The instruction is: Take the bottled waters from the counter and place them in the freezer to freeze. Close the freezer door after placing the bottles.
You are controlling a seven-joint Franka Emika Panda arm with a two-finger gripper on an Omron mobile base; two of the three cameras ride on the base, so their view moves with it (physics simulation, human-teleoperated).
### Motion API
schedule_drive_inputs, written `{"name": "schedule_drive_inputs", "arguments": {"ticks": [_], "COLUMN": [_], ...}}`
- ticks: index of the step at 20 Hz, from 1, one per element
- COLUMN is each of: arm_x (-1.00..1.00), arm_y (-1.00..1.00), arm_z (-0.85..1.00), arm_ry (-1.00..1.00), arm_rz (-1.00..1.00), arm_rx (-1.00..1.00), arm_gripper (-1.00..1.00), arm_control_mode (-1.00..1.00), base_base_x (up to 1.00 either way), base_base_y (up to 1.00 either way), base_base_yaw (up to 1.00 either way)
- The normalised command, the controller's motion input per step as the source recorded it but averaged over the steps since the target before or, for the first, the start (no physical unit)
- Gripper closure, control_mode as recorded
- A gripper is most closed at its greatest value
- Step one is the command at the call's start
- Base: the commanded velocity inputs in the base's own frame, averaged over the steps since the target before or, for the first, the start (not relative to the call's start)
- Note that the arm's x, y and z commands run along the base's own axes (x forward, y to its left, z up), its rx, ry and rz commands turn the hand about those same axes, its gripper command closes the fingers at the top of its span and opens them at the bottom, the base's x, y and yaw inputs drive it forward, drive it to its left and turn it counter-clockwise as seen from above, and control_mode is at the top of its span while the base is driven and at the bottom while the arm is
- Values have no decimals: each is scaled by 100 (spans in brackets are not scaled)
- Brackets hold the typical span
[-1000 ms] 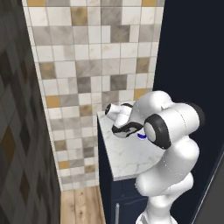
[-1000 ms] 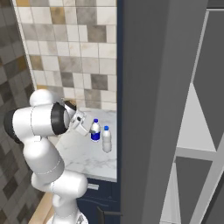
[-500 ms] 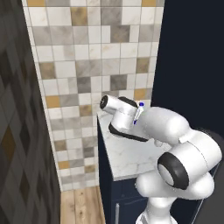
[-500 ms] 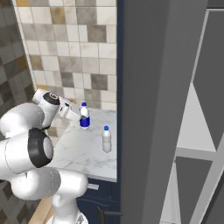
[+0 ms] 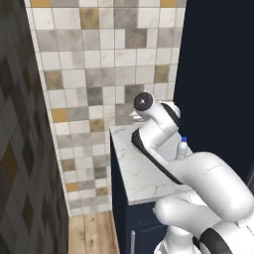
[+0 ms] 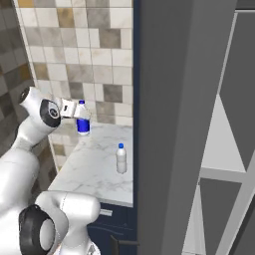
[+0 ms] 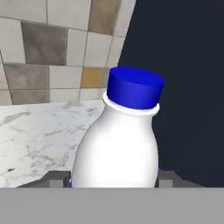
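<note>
The fingers (image 6: pixel 74 110) hold the blue-label bottle (image 6: pixel 83 119) by its middle, up in the air over the marble worktop (image 6: pixel 94 167). It looks light, hard and smooth, so it could slip; the middle is a good place to hold. The plain bottle (image 6: pixel 121 158) stands on the worktop beside the dark freezer (image 6: pixel 184 124).

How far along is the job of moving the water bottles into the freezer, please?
Nothing is in the freezer yet. The gripper holds the labelled bottle lifted above the counter. The plain bottle stands there untouched. Both placements and closing the door remain.
</note>
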Motion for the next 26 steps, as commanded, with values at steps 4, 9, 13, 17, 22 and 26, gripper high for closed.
{"name": "schedule_drive_inputs", "arguments": {"ticks": [4, 9, 13, 17, 22, 26], "arm_x": [-75, -95, -100, -100, -86, -55], "arm_y": [5, 0, 0, -6, -29, -28], "arm_z": [100, 56, 59, 92, 36, 1], "arm_ry": [7, -11, -39, -21, 17, 37], "arm_rz": [62, 42, 3, -4, -18, -18], "arm_rx": [7, 22, 37, 29, 3, -11], "arm_gripper": [100, 100, 100, 100, 100, 100], "arm_control_mode": [-100, -100, -100, -100, -100, -100], "base_base_x": [0, 0, 0, 0, 0, 0], "base_base_y": [0, 0, 0, 0, 0, 0], "base_base_yaw": [0, 0, 0, 0, 0, 0]}}
